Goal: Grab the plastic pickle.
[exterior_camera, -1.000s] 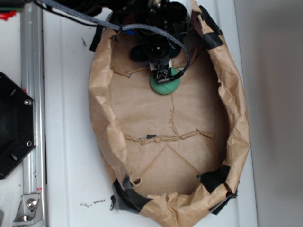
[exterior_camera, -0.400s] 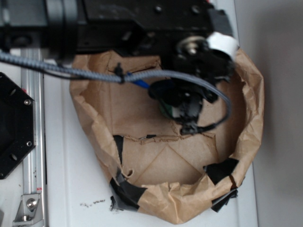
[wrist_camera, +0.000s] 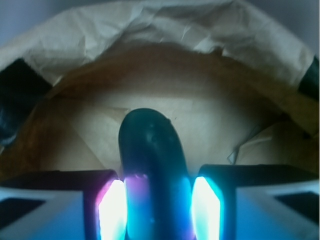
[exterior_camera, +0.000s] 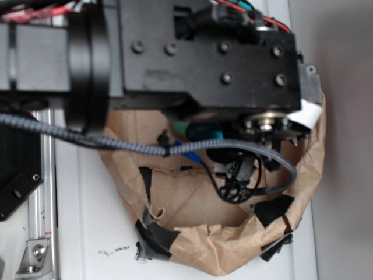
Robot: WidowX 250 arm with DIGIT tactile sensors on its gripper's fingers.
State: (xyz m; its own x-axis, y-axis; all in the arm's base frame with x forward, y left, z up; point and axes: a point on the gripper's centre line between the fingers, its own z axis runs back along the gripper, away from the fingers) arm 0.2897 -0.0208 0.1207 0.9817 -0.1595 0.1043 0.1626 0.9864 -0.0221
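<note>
Starting at nine o'clock in the exterior view, we are seeing a black hexagonal plate lying beside a silver aluminium rail on the white table. Moving toward the centre, the black boxy robot arm is stretching across the upper half of the frame, with a grey braided cable looping beneath it. Under the arm we are looking into a crumpled brown paper basin patched with black tape, its rim running from seven o'clock round to three o'clock. A sliver of green is peeking out just below the arm body, though we cannot tell what it belongs to.

In the wrist view, going from left to right, we are finding the gripper at six o'clock with one glowing pad on each side. The dark green glossy oblong plastic pickle is standing between the pads, touching both, its rounded end pointing toward twelve o'clock. The jaws are clamping it from either side. Behind it the brown paper wall is rising, with black tape showing at nine o'clock and again at the three o'clock edge.
</note>
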